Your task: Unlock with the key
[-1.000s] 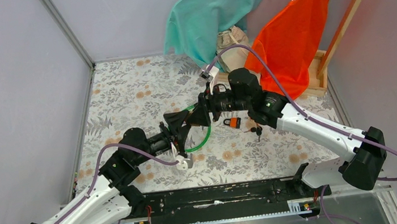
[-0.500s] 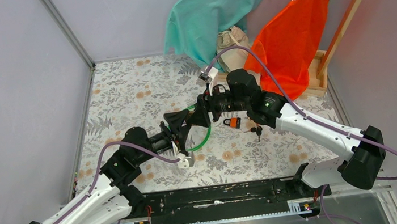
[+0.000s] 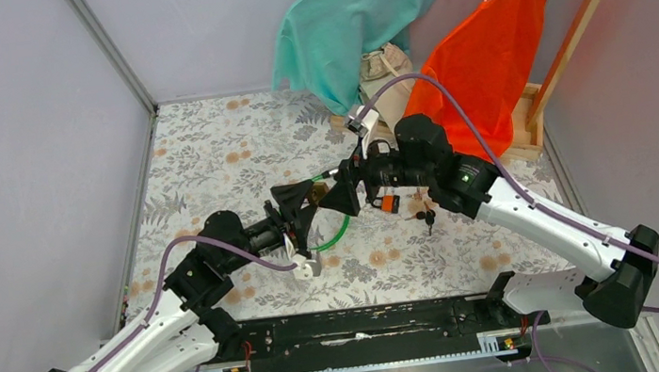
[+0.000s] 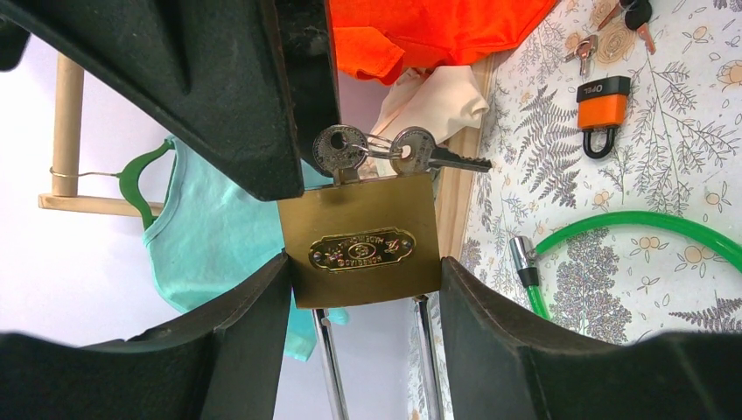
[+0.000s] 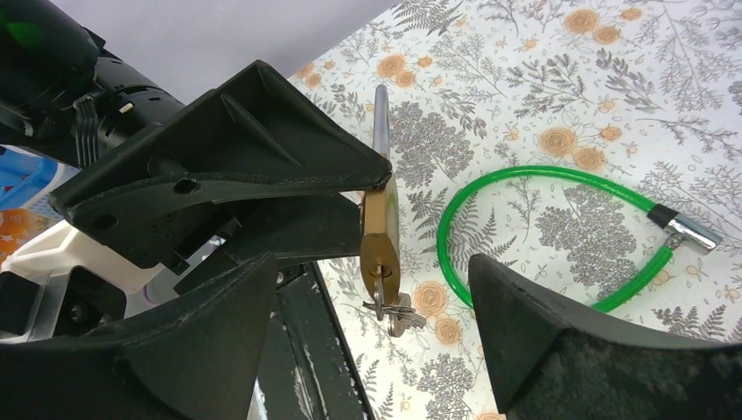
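Note:
My left gripper (image 3: pixel 298 206) is shut on a brass padlock (image 4: pixel 363 238) and holds it above the table; in its own view (image 4: pixel 363 267) the jaws press both sides of the body. The steel shackle (image 4: pixel 325 359) runs back between the fingers. A key (image 4: pixel 339 150) sits in the keyhole, with a second key (image 4: pixel 420 153) hanging from the ring. My right gripper (image 3: pixel 346 195) is open. In the right wrist view (image 5: pixel 372 276) its jaws stand wide on either side of the padlock (image 5: pixel 381 236) and the inserted key (image 5: pixel 385 304), touching neither.
A green cable lock (image 3: pixel 336 233) lies on the floral table under the grippers. A small orange padlock (image 3: pixel 389 203) and loose keys (image 3: pixel 425 219) lie to the right. A teal shirt (image 3: pixel 352 12) and an orange shirt (image 3: pixel 490 52) hang on a wooden rack (image 3: pixel 573 33) at the back.
My right arm has moved slightly to the right, and its gripper has opened wider around the padlock's key end. The left arm holds the padlock still.

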{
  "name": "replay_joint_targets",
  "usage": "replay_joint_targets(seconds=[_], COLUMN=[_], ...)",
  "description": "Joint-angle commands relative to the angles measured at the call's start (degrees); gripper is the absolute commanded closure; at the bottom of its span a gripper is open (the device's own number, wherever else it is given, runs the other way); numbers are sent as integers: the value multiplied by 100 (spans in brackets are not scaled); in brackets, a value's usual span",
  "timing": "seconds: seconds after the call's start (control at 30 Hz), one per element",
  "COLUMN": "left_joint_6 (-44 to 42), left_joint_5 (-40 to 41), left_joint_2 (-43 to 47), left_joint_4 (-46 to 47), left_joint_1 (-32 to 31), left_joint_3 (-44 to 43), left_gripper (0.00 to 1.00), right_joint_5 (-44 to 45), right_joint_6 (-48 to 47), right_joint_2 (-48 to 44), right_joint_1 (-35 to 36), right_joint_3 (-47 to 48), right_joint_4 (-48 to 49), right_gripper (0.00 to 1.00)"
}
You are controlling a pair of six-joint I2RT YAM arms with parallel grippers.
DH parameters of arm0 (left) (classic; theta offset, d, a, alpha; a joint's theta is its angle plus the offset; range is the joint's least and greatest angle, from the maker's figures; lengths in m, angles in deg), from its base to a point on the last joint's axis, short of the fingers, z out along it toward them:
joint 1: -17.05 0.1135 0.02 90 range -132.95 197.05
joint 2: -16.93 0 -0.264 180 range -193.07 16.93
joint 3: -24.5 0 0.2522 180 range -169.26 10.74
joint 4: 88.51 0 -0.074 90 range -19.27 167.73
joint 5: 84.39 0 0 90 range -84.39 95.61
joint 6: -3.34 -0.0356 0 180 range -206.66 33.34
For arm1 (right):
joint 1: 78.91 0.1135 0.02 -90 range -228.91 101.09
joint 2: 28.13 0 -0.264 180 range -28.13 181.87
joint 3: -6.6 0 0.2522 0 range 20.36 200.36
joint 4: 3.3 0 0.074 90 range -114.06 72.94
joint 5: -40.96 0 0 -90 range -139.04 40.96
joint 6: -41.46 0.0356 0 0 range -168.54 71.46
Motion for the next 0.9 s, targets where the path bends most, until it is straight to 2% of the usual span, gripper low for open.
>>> replay_joint_targets(seconds=[0.0,0.17,0.4,0.47,0.57,0.6,0.7,0.77,0.8,0.87], left_joint_6=[-39,-25,-3,-1,-9,21,292,909,1368,2184], left_joint_5=[-103,-96,-25,-19,-13,18,202,408,536,628], left_joint_2=[90,57,32,15,3,-8,-62,-183,-300,-595], left_joint_4=[758,760,759,759,761,761,647,256,-154,-1134], left_joint_1=[-48,-57,-69,-73,-75,-74,-70,-68,-61,15], left_joint_3=[-368,-431,-456,-469,-442,-442,-504,-751,-1002,-1510], left_gripper=[100,100,100,100,99,91,54,33,27,23], right_joint_5=[-294,-502,-557,-550,-523,-496,-469,-476,-536,-725], right_joint_6=[128,400,489,507,563,574,592,578,577,633], right_joint_2=[51,214,434,465,450,428,295,174,93,-107], right_joint_1=[-11,-9,14,20,25,20,20,-31,-91,-274], right_joint_3=[94,4,85,73,62,48,-58,-180,-267,-500], right_joint_4=[300,629,717,729,789,792,820,784,788,858], right_gripper=[15,26,56,68,95,100,100,100,100,100])
